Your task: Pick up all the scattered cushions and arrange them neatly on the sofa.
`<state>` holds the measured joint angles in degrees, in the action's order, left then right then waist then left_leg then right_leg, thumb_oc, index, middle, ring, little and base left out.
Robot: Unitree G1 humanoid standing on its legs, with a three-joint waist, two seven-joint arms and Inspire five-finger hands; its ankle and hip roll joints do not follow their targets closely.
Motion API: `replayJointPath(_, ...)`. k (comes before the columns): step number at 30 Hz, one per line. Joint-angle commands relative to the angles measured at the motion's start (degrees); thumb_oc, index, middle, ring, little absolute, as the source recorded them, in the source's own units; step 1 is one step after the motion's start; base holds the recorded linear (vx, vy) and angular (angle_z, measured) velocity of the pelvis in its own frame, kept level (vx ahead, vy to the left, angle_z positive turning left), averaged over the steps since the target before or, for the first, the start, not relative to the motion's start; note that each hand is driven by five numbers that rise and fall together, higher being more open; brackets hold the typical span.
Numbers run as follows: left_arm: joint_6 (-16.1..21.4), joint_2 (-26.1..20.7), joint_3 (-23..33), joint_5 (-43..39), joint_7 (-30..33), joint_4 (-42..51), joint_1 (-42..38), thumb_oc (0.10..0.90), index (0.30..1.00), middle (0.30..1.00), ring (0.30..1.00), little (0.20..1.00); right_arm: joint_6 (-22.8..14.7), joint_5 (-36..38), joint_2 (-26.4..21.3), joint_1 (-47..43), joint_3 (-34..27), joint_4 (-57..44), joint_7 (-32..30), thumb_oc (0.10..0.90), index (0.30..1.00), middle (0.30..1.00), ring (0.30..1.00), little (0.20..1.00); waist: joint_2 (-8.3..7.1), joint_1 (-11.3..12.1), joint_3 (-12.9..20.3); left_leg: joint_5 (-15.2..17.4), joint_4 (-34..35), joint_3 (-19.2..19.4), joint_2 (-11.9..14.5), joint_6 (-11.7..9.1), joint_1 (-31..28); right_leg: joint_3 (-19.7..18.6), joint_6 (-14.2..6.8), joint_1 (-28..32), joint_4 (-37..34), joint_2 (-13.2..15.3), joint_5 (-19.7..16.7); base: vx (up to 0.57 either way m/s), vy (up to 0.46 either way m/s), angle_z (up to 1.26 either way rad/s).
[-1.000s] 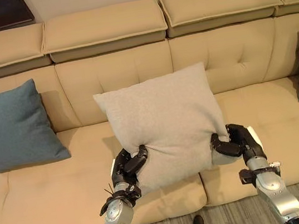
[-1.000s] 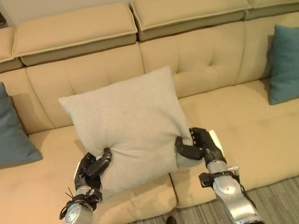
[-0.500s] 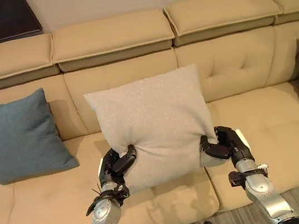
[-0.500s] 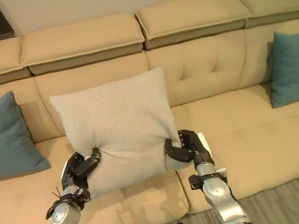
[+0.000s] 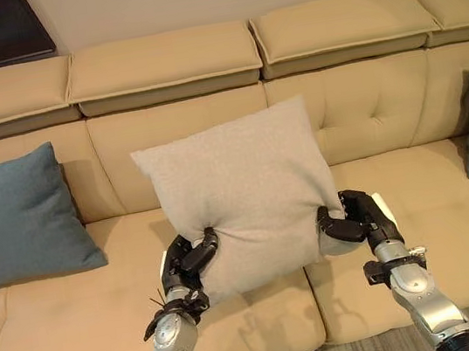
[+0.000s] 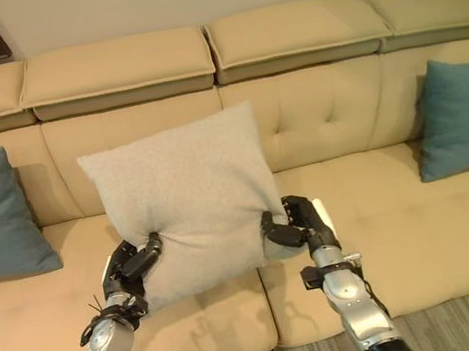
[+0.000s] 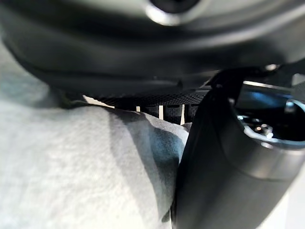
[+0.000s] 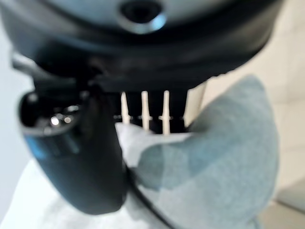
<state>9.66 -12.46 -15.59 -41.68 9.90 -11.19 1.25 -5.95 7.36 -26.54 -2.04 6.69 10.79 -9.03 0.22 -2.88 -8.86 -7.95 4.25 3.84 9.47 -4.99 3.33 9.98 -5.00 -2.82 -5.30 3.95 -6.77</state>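
**A:** so where's the cushion at?

**B:** the grey cushion [image 5: 240, 199] is up over the front of the seat, left hand [image 5: 188, 263] and right hand [image 5: 358, 221] each clamped on a bottom corner, thumbs dug into the fabric.

**A:** and further back?

**B:** tan sofa [image 5: 214, 156] behind it, one blue cushion [image 5: 20, 216] leaning at the left end, another blue cushion [image 6: 462, 117] at the right.

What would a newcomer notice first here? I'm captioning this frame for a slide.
The big grey cushion held upright over the middle of the tan sofa, pinched at its lower corners by the left hand and right hand. Next, teal cushions leaning against the backrest at the left end and right end.
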Motion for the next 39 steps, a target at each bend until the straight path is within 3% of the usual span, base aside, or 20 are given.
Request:
replayJointPath(1, 7.88, 0.80, -4.66, 0.58, -5.36, 8.59, -11.08, 0.400, 0.300, 0.300, 0.300, 0.300, -8.17, -0.91, 2.22, -6.19, 1.62, -10.48, 0.72, 0.400, 0.300, 0.300, 0.300, 0.300, -3.23, -0.18, 4.43, 9.12, -6.33, 2.24, -4.74, 0.50, 1.08, 1.98, -1.43, 0.49, 1.16, 2.34, 5.09, -0.06, -0.122, 0.60)
replayJointPath(2, 7.88, 0.81, -4.67, 0.58, -5.36, 8.57, -11.09, 0.400, 0.300, 0.300, 0.300, 0.300, -8.16, -0.91, 2.21, -6.19, 1.60, -10.49, 0.72, 0.400, 0.300, 0.300, 0.300, 0.300, -3.23, -0.22, 4.42, 9.18, -6.47, 2.19, -4.76, 0.52, 1.16, 2.02, -1.44, 0.52, 1.10, 2.36, 5.07, -0.07, -0.148, 0.67)
replayJointPath(5, 7.21, 1.32, -5.17, 1.11, -5.47, 8.38, -11.17, 0.400, 0.300, 0.300, 0.300, 0.300, -8.05, -0.70, 2.60, -5.78, 1.47, -10.24, 0.40, 0.400, 0.300, 0.300, 0.300, 0.300, -2.63, 0.01, 4.94, 9.08, -3.94, 1.35, -9.22, 2.47, 2.86, 1.51, -1.11, 0.74, 0.44, 0.93, 4.91, 0.02, -0.078, 0.36)
replayJointPath(8, 7.15, 1.11, -4.66, 1.31, -5.65, 8.78, -10.59, 0.400, 0.300, 0.300, 0.300, 0.300, -7.99, -1.17, 3.12, -5.56, 1.63, -9.98, 0.61, 0.400, 0.300, 0.300, 0.300, 0.300, -2.10, 0.28, 5.75, 8.03, 0.02, -0.44, -10.26, 3.03, 1.50, -0.27, -1.31, -0.19, 0.30, -0.27, 4.77, 0.06, -0.013, 0.01)
replayJointPath(16, 7.12, 0.10, -4.23, 1.90, -5.51, 9.45, -9.99, 0.400, 0.300, 0.300, 0.300, 0.300, -8.23, -0.84, 4.39, -5.60, 1.68, -9.99, 0.01, 0.400, 0.300, 0.300, 0.300, 0.300, -1.54, 0.11, 7.53, 8.32, 0.75, 1.18, -9.53, 3.12, 1.56, -2.34, -2.11, -2.49, 0.30, -0.98, 4.23, 0.05, 0.004, -0.22)
replayJointPath(25, 8.17, -0.58, -4.93, 3.48, -2.57, 7.48, -12.93, 0.400, 0.300, 0.300, 0.300, 0.300, -8.83, -2.96, 5.19, -8.08, 1.58, -11.02, -4.24, 0.400, 0.300, 0.300, 0.300, 0.300, -0.05, -1.59, 5.77, 7.48, 0.75, 2.29, -8.75, 2.93, 5.74, -4.29, -2.50, -8.31, 0.30, -1.00, 2.44, -0.04, -0.013, -0.08)
replayJointPath(30, 10.65, -0.35, -6.55, 5.42, 2.46, 2.41, -22.80, 0.400, 0.300, 0.300, 0.300, 0.300, -9.34, -5.70, 6.42, -16.73, 3.88, -9.02, -10.60, 0.400, 0.300, 0.300, 0.300, 0.300, 1.34, -3.10, 5.87, 5.99, 0.75, 2.94, -8.77, 2.84, 12.12, -5.49, -2.76, -15.11, 0.30, -0.96, 0.22, -0.10, 0.001, -0.18)
replayJointPath(33, 12.65, -1.35, -8.55, 6.68, 6.09, -4.24, -34.08, 0.400, 0.300, 0.300, 0.300, 0.300, -9.19, -8.15, 6.71, -28.69, 7.21, -3.49, -15.98, 0.400, 0.300, 0.300, 0.300, 0.300, 2.04, -3.40, 5.80, 5.09, 0.75, 3.28, -8.64, 2.49, 16.52, -6.35, -3.17, -19.57, 0.30, -0.83, -0.99, -0.09, -0.004, -0.21)
replayJointPath(35, 12.96, -1.79, -8.95, 6.76, 6.75, -6.13, -37.28, 0.400, 0.300, 0.300, 0.300, 0.300, -9.26, -8.56, 6.71, -32.06, 8.21, -1.50, -17.42, 0.400, 0.300, 0.300, 0.300, 0.300, 2.25, -3.37, 5.46, 4.71, 0.75, 3.38, -8.67, 2.38, 17.58, -6.42, -3.27, -20.66, 0.30, -0.81, -1.31, -0.07, 0.001, -0.20)
replayJointPath(37, 13.43, -4.24, -9.35, 8.86, 8.66, -11.49, -45.97, 0.400, 0.300, 0.300, 0.300, 0.300, -9.30, -9.21, 4.79, -41.43, 9.29, 3.67, -20.65, 0.400, 0.300, 0.300, 0.300, 0.300, 2.52, -3.02, 4.88, 4.03, 0.75, 3.05, -8.88, 2.14, 19.83, -6.75, -3.42, -23.22, 0.30, -1.02, -1.96, -0.07, -0.007, -0.15)
replayJointPath(39, 13.66, -5.22, -9.44, 9.58, 9.42, -12.75, -48.65, 0.400, 0.300, 0.300, 0.300, 0.300, -9.32, -9.64, 3.94, -44.28, 9.63, 5.05, -21.76, 0.400, 0.300, 0.300, 0.300, 0.300, 2.52, -2.88, 4.75, 3.86, 0.75, 2.85, -8.90, 2.07, 20.52, -6.71, -3.46, -24.01, 0.30, -1.09, -2.13, -0.03, -0.031, -0.11)
